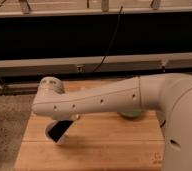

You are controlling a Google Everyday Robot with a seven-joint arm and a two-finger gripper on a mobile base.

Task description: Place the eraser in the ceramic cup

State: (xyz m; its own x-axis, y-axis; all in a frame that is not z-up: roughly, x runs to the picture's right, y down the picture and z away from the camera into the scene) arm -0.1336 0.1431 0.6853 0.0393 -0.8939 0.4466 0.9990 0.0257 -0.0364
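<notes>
**Arm across table, gripper at left**

Counted: one arm (99, 100), one gripper (59, 131), one cup (131, 114), one table (104, 147). Gripper over table's left part, dark, well above the wood, fingers closed right up. Cannot tell whether anything sits between them. Eraser not made out anywhere; possibly hidden by gripper or arm. Cup pale green, on table toward right, well apart from gripper, top half blocked by arm lying across it. Behind: one black cable (112, 40) hanging against dark backdrop. Speckled floor (6, 120) at left.
</notes>
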